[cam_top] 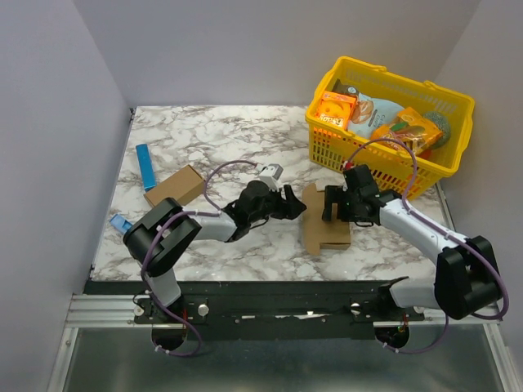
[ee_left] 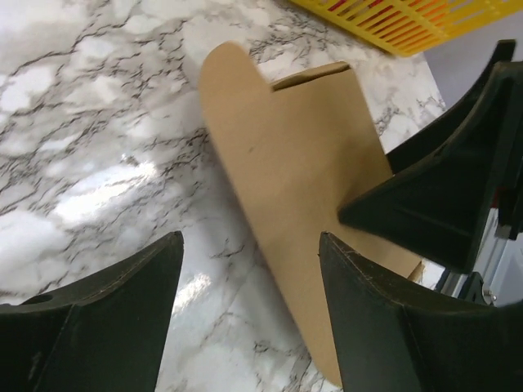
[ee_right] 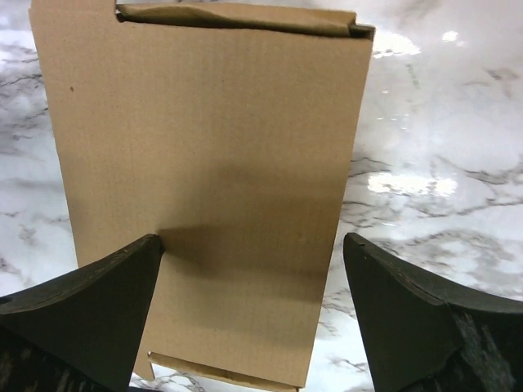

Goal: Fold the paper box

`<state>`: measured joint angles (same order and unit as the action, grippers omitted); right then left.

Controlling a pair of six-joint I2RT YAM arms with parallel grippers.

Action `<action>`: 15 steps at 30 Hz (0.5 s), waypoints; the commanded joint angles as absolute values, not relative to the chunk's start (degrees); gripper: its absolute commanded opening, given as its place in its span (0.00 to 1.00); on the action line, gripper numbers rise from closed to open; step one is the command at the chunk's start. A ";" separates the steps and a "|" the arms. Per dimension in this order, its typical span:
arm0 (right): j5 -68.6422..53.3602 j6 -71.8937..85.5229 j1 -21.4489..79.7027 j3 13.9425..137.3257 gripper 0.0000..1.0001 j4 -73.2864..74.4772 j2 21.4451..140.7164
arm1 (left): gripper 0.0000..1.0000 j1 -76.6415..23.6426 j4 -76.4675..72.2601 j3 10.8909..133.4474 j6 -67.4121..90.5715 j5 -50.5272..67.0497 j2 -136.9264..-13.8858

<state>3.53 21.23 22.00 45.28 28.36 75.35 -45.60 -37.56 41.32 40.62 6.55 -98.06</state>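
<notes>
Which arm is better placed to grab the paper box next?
The right arm, probably: its open jaws are over the paper box, centred in its wrist view. The left arm holds its open jaws beside it, over the table.

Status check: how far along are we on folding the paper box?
Done: the box body is raised and its lid is down. The paper box stands raised on the marble table, its rounded flap unfolded. In hand: nothing is gripped; the left gripper and right gripper both stand open on opposite sides of the box. Left: tucking in the lid's front flap.
</notes>
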 commanded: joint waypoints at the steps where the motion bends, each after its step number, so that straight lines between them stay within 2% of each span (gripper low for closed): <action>1: -3.24 22.06 21.71 42.63 1.00 24.79 76.73 | 0.71 -45.70 -40.43 43.94 41.31 9.67 -101.86; 4: -4.48 22.24 21.71 41.57 0.98 23.21 77.96 | 0.62 -45.70 -40.69 44.38 40.96 9.58 -103.18; 5: -4.66 22.32 21.71 41.31 0.98 22.86 78.48 | 0.56 -45.70 -39.91 44.56 40.87 9.84 -103.53; 11: -6.50 22.24 21.62 40.78 0.92 21.27 80.68 | 0.35 -45.70 -37.61 43.95 41.22 8.70 -105.12; 15: -8.00 21.97 21.45 40.60 0.89 20.57 81.56 | 0.26 -45.70 -41.30 41.23 42.79 10.28 -105.64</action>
<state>-6.11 22.68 21.34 42.83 20.36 78.76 -45.36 -38.76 43.59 41.76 8.38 -104.29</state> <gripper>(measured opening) 0.908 0.307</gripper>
